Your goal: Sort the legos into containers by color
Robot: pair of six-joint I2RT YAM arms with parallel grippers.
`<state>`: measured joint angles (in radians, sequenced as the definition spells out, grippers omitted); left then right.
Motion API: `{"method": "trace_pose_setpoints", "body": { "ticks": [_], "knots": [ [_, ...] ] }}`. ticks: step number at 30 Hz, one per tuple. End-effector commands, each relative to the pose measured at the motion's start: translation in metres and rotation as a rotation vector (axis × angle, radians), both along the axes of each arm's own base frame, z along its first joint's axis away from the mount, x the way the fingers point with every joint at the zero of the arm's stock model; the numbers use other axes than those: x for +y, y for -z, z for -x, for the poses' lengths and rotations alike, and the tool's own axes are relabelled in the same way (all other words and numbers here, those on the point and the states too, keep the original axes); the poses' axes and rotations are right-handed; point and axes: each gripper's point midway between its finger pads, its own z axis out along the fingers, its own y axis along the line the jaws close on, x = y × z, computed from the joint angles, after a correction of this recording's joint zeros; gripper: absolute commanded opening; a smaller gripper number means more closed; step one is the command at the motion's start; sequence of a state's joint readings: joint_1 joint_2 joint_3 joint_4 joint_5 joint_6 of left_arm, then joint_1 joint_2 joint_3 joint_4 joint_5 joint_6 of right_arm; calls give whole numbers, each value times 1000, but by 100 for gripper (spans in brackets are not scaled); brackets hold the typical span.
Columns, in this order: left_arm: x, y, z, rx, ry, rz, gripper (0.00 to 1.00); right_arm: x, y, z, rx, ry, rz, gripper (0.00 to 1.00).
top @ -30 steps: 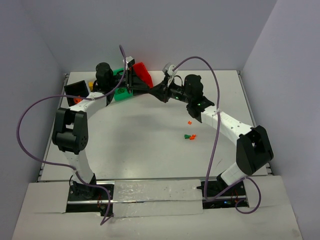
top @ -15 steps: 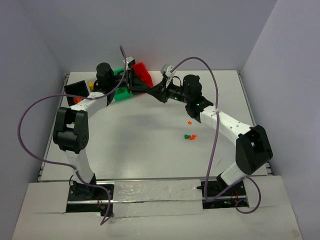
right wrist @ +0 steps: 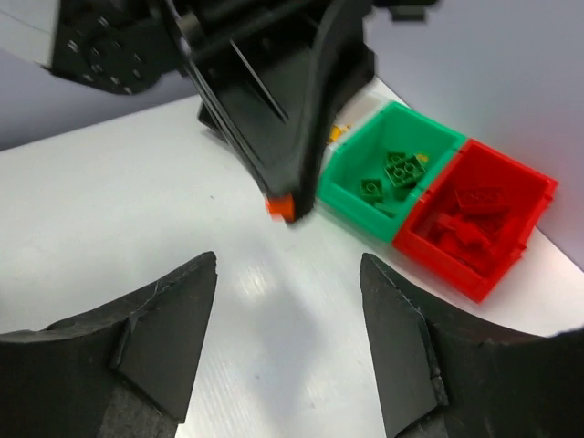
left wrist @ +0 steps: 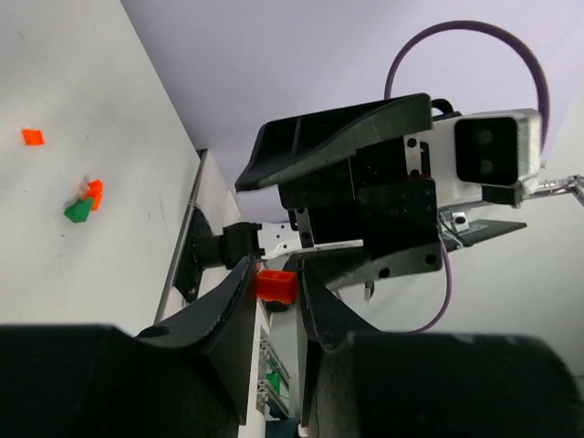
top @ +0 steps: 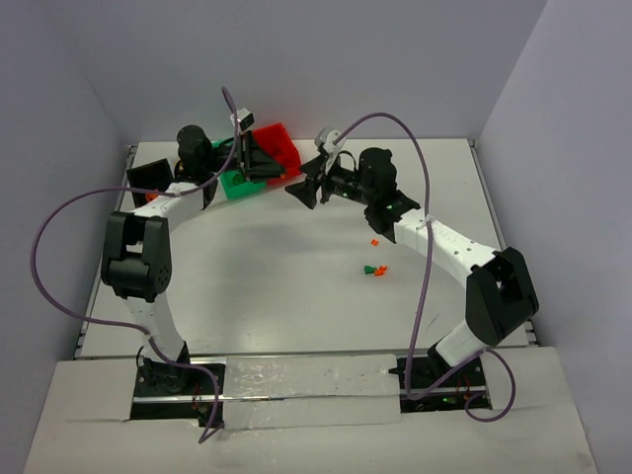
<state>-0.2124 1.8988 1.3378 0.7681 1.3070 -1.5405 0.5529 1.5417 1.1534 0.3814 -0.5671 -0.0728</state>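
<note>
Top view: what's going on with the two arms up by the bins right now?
The left end effector is pinching an orange brick between its fingers, close to the bins. The right end effector faces it, open and holding nothing. The green bin and the red bin sit side by side, each with pieces of its own color inside. A few loose pieces lie on the table.

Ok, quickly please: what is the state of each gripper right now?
Left gripper: closed, holding a small orange lego.
Right gripper: open, holding nothing.
</note>
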Motion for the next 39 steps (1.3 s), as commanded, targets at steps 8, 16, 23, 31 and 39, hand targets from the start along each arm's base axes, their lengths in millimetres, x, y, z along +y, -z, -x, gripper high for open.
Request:
{"method": "trace_pose_setpoints", "body": {
  "ticks": [8, 16, 23, 31, 39],
  "knots": [
    [69, -25, -40, -183, -172, -51, 0, -41, 11, -11, 23, 124, 71, 82],
    [174, 22, -112, -302, -552, -559, 0, -80, 46, -15, 151, 224, 169, 85],
    [304, 65, -134, -218, -902, -1028, 0, -116, 73, -16, 240, 313, 235, 90],
    [377, 118, -135, -120, -974, -1359, 0, -164, 95, -15, 330, 417, 315, 100],
    [401, 156, -146, -92, -954, -1479, 15, -206, 116, -8, 424, 485, 425, 100]
  ]
}}
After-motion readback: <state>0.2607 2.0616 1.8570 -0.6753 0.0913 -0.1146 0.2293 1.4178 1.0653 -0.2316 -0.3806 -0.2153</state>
